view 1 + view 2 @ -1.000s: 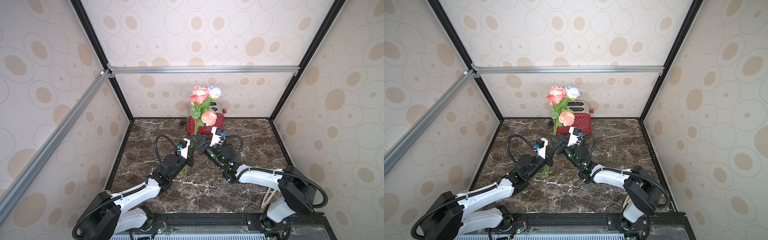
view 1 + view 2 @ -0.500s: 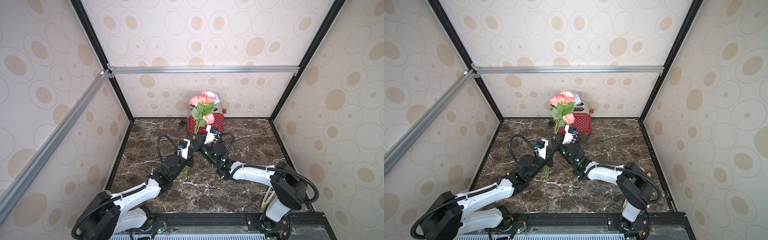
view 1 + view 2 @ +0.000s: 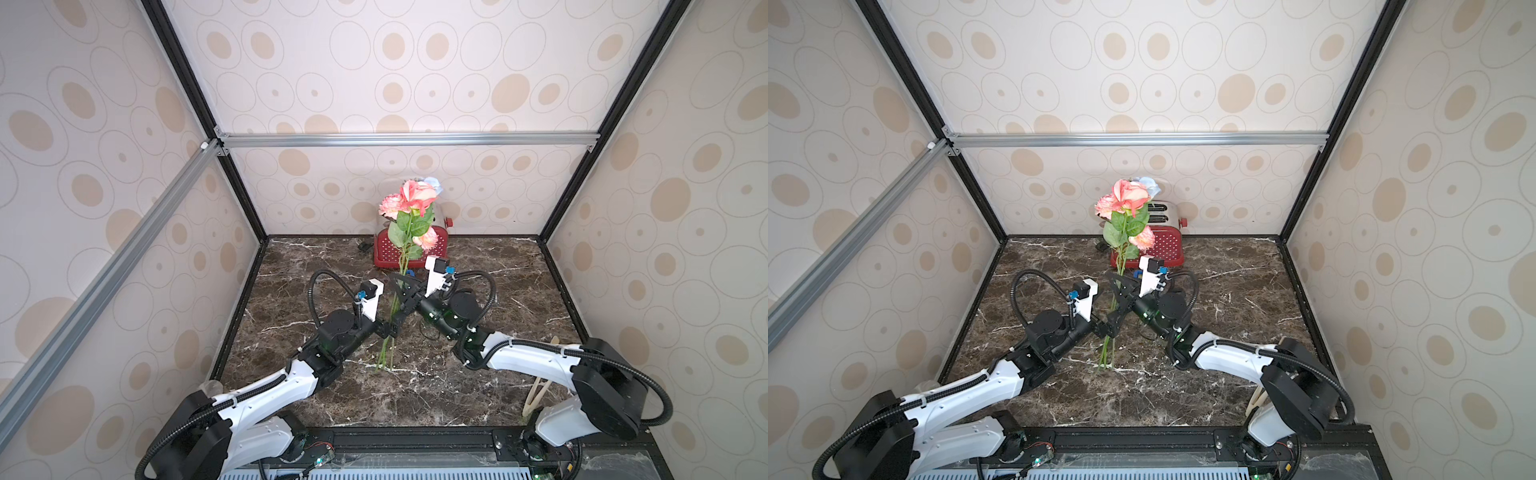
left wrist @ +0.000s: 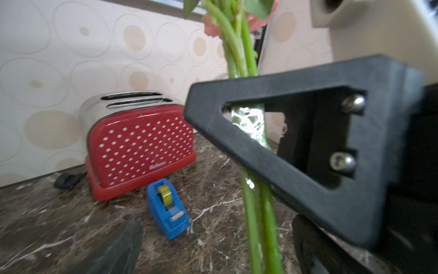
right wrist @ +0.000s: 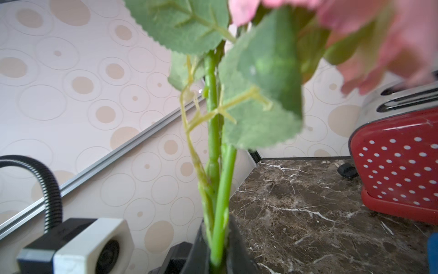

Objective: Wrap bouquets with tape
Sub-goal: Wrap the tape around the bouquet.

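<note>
One bouquet (image 3: 409, 220) stands nearly upright, stems pinched in my right fingers (image 4: 284, 174); my left fingers (image 4: 118, 249) gape wide either side, lower down.

Top views high, looking down — wrist views close, sharing toaster (image 4: 139, 147)

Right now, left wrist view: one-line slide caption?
Taped bouquet stems pass behind the right gripper's finger; blue tape dispenser sits in front of the red polka-dot toaster.

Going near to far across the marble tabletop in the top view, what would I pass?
Green stem tips of the pink flower bouquet → small blue plastic tape dispenser → red polka-dot toaster → patterned back wall.
</note>
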`<action>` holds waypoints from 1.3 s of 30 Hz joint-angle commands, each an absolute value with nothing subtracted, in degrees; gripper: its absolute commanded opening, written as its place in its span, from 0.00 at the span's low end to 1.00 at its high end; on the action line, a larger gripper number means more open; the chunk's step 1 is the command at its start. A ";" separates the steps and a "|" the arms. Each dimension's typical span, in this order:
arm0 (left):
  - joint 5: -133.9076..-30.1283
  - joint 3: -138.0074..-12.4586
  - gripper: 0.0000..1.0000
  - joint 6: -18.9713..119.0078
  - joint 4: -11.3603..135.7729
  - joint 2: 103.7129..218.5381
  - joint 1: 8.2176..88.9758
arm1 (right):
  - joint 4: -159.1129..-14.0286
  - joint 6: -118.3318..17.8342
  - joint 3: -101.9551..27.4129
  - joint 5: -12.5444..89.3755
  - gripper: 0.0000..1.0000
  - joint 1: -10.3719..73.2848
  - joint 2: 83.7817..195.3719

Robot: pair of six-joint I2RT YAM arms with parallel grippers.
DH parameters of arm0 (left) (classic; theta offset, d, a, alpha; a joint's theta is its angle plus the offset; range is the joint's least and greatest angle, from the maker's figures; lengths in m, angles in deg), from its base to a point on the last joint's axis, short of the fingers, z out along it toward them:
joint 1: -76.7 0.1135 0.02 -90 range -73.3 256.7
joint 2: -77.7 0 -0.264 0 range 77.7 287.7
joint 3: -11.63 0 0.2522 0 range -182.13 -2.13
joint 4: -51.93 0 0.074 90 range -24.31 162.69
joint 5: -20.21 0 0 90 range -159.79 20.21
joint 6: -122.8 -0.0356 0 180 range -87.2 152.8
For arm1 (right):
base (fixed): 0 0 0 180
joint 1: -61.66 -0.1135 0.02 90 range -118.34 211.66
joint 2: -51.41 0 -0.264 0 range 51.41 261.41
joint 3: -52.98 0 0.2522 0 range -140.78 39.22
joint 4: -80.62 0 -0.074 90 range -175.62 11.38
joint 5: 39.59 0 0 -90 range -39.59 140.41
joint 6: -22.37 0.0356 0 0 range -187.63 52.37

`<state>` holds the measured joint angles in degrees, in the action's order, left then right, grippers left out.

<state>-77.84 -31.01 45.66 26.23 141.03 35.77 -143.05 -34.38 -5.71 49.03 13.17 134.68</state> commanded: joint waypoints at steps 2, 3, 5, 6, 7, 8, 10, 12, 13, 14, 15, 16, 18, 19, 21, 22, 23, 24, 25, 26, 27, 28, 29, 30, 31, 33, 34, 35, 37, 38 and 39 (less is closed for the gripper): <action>-91.50 -29.81 0.99 49.91 20.15 139.28 37.22 | -144.94 -38.72 -5.05 34.76 0.00 14.44 128.89; -92.64 -29.25 0.99 51.15 18.97 138.94 37.61 | -142.92 -39.60 -5.09 33.16 0.00 14.37 127.48; -95.19 -27.96 0.99 53.00 15.97 138.19 38.34 | -140.97 -40.69 -5.15 30.91 0.00 14.37 125.44; -96.35 -27.35 0.98 53.61 14.42 138.00 38.68 | -140.74 -40.91 -5.01 30.09 0.00 14.40 124.71; -98.82 -26.97 0.98 54.15 12.89 137.89 38.87 | -141.04 -40.77 -4.99 29.21 0.00 14.38 124.29; -100.27 -26.84 0.98 54.53 11.83 138.05 39.03 | -141.71 -40.42 -5.07 28.37 0.00 14.37 124.15; -103.16 -26.89 0.98 55.53 9.77 138.87 39.08 | -143.80 -38.96 -5.33 26.93 0.00 14.36 124.58; -105.21 -26.91 0.95 56.35 8.00 139.64 39.22 | -146.30 -37.53 -5.55 25.96 0.00 14.42 125.35; -106.22 -26.70 0.94 56.89 6.61 140.11 39.17 | -147.70 -36.75 -5.64 25.68 0.00 14.38 125.78; -106.87 -26.49 0.93 57.42 5.29 140.45 39.17 | -148.81 -36.20 -5.75 25.61 0.00 14.37 126.16; -107.52 -26.27 0.92 57.84 3.90 140.83 39.17 | -149.84 -35.51 -5.74 25.30 0.00 14.37 126.66; -108.37 -26.18 0.90 58.17 2.67 141.48 39.24 | -150.93 -34.94 -5.86 25.05 0.00 14.38 127.05; -109.54 -26.43 0.88 58.46 1.59 142.64 39.24 | -152.14 -34.17 -6.30 24.24 0.00 14.37 127.57; -109.90 -26.71 0.87 58.47 1.60 143.24 39.26 | -152.02 -34.15 -6.72 23.90 0.00 14.35 127.68; -110.05 -27.09 0.87 58.46 1.60 144.40 39.31 | -151.24 -34.16 -7.25 23.21 0.00 14.30 127.70; -109.96 -27.17 0.83 58.34 1.33 144.93 39.31 | -151.10 -34.25 -7.49 23.04 0.00 14.29 127.75; -109.93 -27.13 0.81 58.37 0.83 145.31 39.26 | -151.18 -34.24 -7.47 23.06 0.00 14.29 127.79; -109.87 -27.09 0.80 58.46 0.17 145.85 39.25 | -151.44 -34.15 -7.39 23.16 0.00 14.29 127.91; -109.91 -27.17 0.78 58.68 -0.43 146.36 39.33 | -151.61 -33.97 -7.39 23.17 0.00 14.29 128.03; -109.95 -27.26 0.73 58.95 -0.96 146.73 39.29 | -151.71 -33.89 -7.43 23.17 0.00 14.29 128.05; -110.16 -27.40 0.66 59.35 -1.70 147.28 39.29 | -151.79 -33.81 -7.41 23.25 0.00 14.32 128.05; -110.58 -27.46 0.59 59.91 -2.63 147.83 39.30 | -151.95 -33.66 -7.44 23.34 0.00 14.29 128.14; -110.91 -27.59 0.51 60.29 -3.42 148.27 39.31 | -152.05 -33.62 -7.42 23.43 0.00 14.31 128.14; -111.54 -27.61 0.44 60.65 -4.32 148.71 39.30 | -152.24 -33.64 -7.37 23.53 0.00 14.33 128.12; -111.71 -27.70 0.38 60.81 -4.73 149.03 39.26 | -152.24 -33.62 -7.43 23.61 0.00 14.29 128.22; -111.39 -27.63 0.26 60.26 -4.59 149.25 39.26 | -152.07 -33.84 -7.56 23.70 0.00 14.29 128.27; -111.11 -27.62 0.19 59.93 -4.42 149.32 39.34 | -151.98 -33.97 -7.59 23.82 0.00 14.29 128.31; -110.93 -27.60 0.13 59.63 -4.10 149.28 39.34 | -151.85 -34.02 -7.57 23.85 0.00 14.29 128.39; -110.49 -27.70 0.00 59.14 -3.37 149.07 39.39 | -151.64 -34.03 -7.54 24.28 0.00 14.31 128.49; -110.27 -27.79 0.00 58.85 -2.99 148.89 39.34 | -151.63 -33.99 -7.45 24.59 0.00 14.29 128.54; -109.97 -27.86 0.00 58.37 -2.31 148.74 39.39 | -151.58 -34.06 -7.44 24.90 0.00 14.29 128.65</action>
<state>-111.85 -26.38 59.91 -1.49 148.83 38.74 -148.38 -35.78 -5.77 25.90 14.87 128.73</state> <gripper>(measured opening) 0.066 0.093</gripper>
